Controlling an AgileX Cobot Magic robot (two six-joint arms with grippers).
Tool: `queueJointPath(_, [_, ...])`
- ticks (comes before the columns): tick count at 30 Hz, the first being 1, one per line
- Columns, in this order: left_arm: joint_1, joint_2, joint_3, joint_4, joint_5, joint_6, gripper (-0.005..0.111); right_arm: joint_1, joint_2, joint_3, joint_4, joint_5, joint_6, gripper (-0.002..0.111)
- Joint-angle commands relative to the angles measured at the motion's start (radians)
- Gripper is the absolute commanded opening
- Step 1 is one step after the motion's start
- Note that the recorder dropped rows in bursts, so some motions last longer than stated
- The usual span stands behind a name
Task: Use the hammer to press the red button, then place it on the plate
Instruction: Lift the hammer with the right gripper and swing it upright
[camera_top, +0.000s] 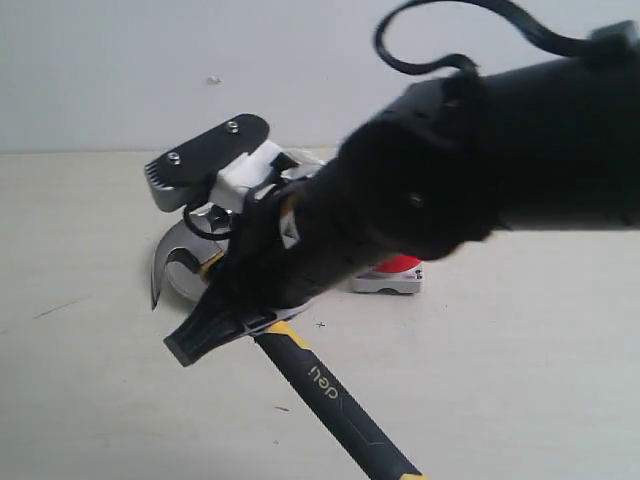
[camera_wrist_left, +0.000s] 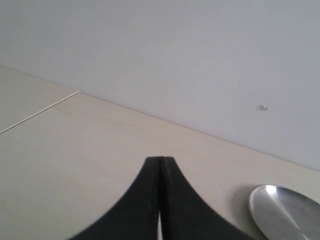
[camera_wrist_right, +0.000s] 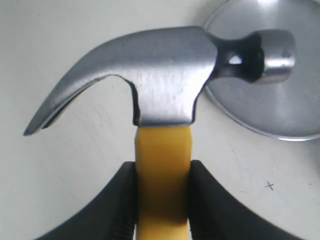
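My right gripper (camera_wrist_right: 162, 170) is shut on the hammer (camera_wrist_right: 165, 65), squeezing the yellow handle just below the shiny steel head. The claw points away from the silver plate (camera_wrist_right: 270, 110), and the striking face hangs over the plate's rim. In the exterior view the right gripper (camera_top: 235, 295) holds the hammer (camera_top: 330, 395) well above the plate (camera_top: 183, 287), which the arm mostly hides. The handle runs out toward the front. The red button (camera_top: 403, 264) peeks out from behind the arm, right of the plate. My left gripper (camera_wrist_left: 160, 160) is shut and empty; the plate (camera_wrist_left: 282, 212) lies off to one side of it.
The bulky black right arm (camera_top: 500, 150) and its cable fill the upper right of the exterior view. A pale tabletop (camera_top: 100, 400) meets a plain wall (camera_top: 120, 70) at the back. A small pen cross (camera_wrist_right: 269, 186) marks the table near the plate.
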Motion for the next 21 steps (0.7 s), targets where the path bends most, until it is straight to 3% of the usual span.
queueJointPath(1, [-0.008,-0.006,-0.001,-0.007,-0.003,0.000,0.000,-0.005,-0.164,0.168,0.005,-0.282,0.048,0.000])
queueJointPath(11, [-0.008,-0.006,-0.001,-0.007,-0.003,0.000,0.000,-0.133,-0.356,0.370,0.005,-0.402,0.178,0.000])
queueJointPath(21, [-0.008,-0.006,-0.001,-0.007,-0.003,0.000,0.000,-0.214,-0.484,0.666,0.027,-0.930,0.360,0.000])
